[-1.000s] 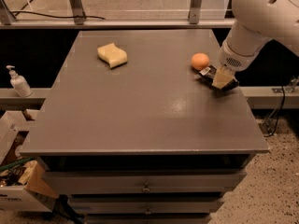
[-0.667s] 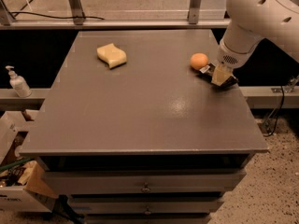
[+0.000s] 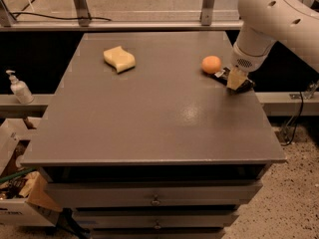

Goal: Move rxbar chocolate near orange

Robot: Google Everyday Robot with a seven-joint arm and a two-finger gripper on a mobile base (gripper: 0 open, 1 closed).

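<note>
The flat, black, rectangular rxbar chocolate wrapper (image 3: 221, 74) is found just at 4 o'clock of the small, smooth, round orange (image 3: 211, 64), on the matte grey desk (image 3: 149, 118). The pale-padded end effector (image 3: 235, 80) is set upon it; whether the bar is pinched cannot be told. Placement is judged nearly done, so a clean release and lift are called for.

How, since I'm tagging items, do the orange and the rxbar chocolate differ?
The orange is round and bright orange; the rxbar chocolate is flat and black. The orange shows whole; the rxbar chocolate is partly hidden under the tool, low by the right edge of the table. Both lie close together on the table.
</note>
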